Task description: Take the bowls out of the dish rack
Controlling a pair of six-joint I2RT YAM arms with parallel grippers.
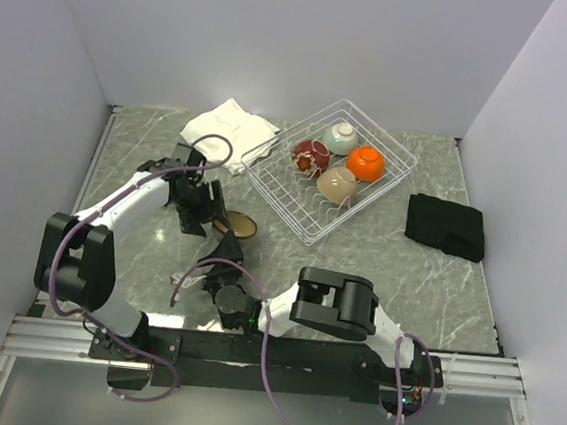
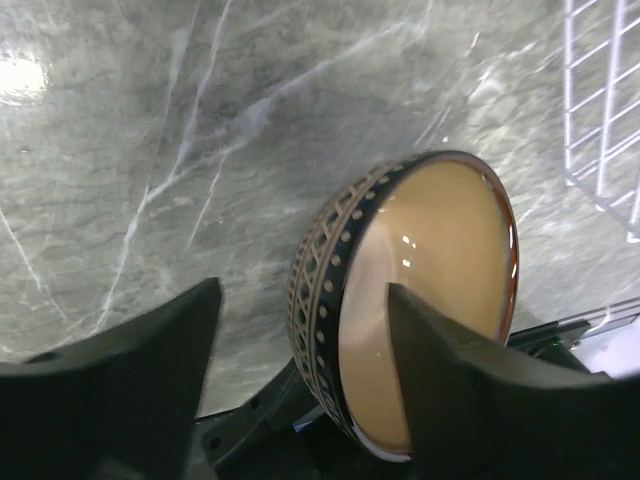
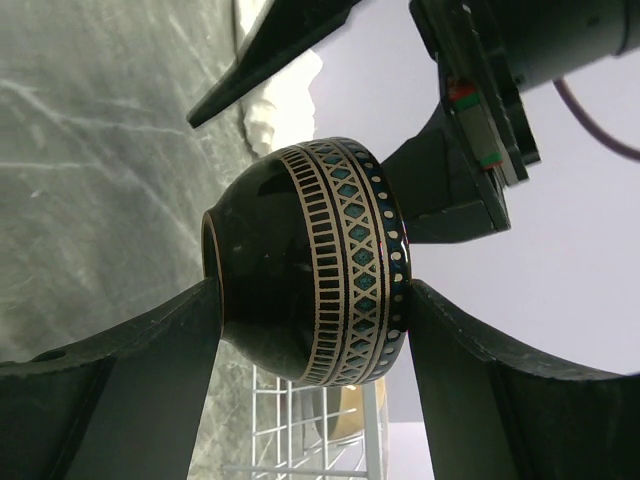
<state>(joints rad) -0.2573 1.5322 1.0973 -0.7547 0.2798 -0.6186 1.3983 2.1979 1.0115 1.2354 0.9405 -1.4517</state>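
Grey marble table [image 1: 378,272], white walls [image 1: 281,31]. Dish rack [image 1: 276,204] sits far right of centre, long axis diagonal, near-left to far-right, four bowls [image 1: 366,163] inside. Patterned bowl [image 3: 320,290] out on its side, clamped by right gripper [image 3: 315,300]; left gripper [image 2: 302,290] open astride its rim

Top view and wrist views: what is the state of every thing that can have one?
Patterned bowl: out of the rack, tipped on edge, gripped.
Right gripper: shut on the patterned bowl.
Left gripper: open, astride the bowl's rim.
Dish rack: holds pale bowl, orange bowl, red bowl, beige bowl.
White cloth: loosely folded.
Black cloth: folded.
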